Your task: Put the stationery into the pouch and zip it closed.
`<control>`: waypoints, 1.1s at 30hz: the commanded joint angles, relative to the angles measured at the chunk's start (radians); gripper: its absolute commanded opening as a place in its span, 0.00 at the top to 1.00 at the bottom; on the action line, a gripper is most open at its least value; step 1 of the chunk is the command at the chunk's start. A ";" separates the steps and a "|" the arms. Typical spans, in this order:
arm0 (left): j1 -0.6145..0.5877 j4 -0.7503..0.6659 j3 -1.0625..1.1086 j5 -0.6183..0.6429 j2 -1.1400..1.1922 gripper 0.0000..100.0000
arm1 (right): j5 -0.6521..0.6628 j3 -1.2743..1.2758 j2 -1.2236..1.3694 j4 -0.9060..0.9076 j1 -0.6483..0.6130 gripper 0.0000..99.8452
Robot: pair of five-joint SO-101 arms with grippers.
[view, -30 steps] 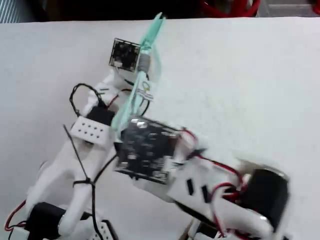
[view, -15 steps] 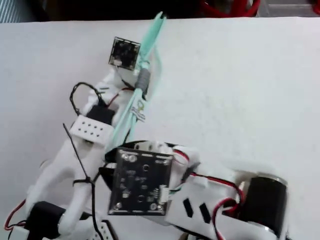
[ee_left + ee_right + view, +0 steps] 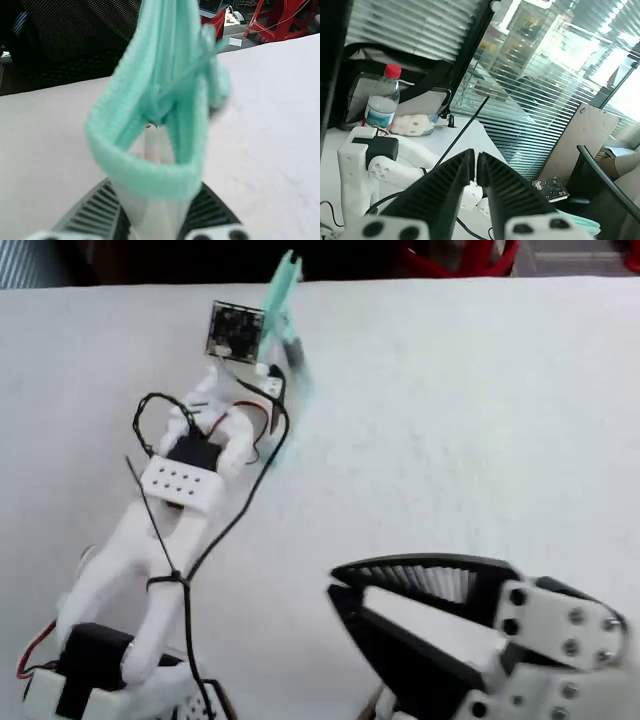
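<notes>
1. My left gripper (image 3: 152, 192) is clamped on the mint pouch (image 3: 165, 75), which stands on end in the jaws near the far edge of the table (image 3: 480, 420), left of its middle. I am holding soft, ribbed fabric low down. If that fabric creeps between the jaws, the pouch may sag or slip out, and this close to the edge it could drop off the table.
2. My right gripper (image 3: 335, 585) sits by the near edge, toward the right corner. Its jaws are drawn almost together with nothing between them, and it is well apart from the pouch. To help, it has to cross beside my left arm, where a black cable (image 3: 250, 470) loops loose. A careless approach could snag that cable or knock the arm and jolt the pouch.
3. From my left wrist, the pouch's rim curls into a loop folded over on itself, and I cannot pick out the zip pull. If my right gripper goes in without finding it, I would likely pinch fabric instead. Pulling against a single clamp could then twist the pouch rather than run the zip.
4. Something pale and straight shows inside the loop. I cannot tell whether it is stationery or part of my own jaw. If it is stationery, tilting the open mouth could spill it, and zipping over a protruding end would jam the teeth.
</notes>
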 commanded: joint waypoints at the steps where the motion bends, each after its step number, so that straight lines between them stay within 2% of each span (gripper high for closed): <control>1: -0.016 0.005 0.003 0.006 0.048 0.98 | -0.066 -0.009 -0.019 0.004 0.051 0.86; 4: -0.013 0.012 0.003 0.006 0.048 0.98 | -0.135 0.071 -0.019 -0.004 0.194 0.75; 8: -0.010 0.015 0.014 0.005 0.044 0.98 | -0.207 0.298 0.005 -0.101 0.453 0.74; 11: -0.004 0.015 0.021 0.002 0.041 0.98 | -0.261 0.505 0.031 -0.282 0.633 0.74; 14: -0.002 0.038 0.021 0.002 0.041 0.98 | -0.269 0.706 0.047 -0.470 0.734 0.74; 21: 0.002 0.123 0.074 0.002 -0.084 0.98 | -0.264 1.125 0.054 -0.860 0.714 0.75; 23: 0.004 0.157 0.140 -0.003 -0.179 0.98 | -0.261 1.145 0.042 -0.866 0.716 0.78; 29: 0.081 0.169 0.419 -0.144 -0.509 0.98 | -0.269 1.177 -0.018 -0.803 0.702 0.78; 33: 0.122 0.170 0.500 -0.144 -0.638 0.98 | -0.269 1.204 -0.048 -0.762 0.613 0.78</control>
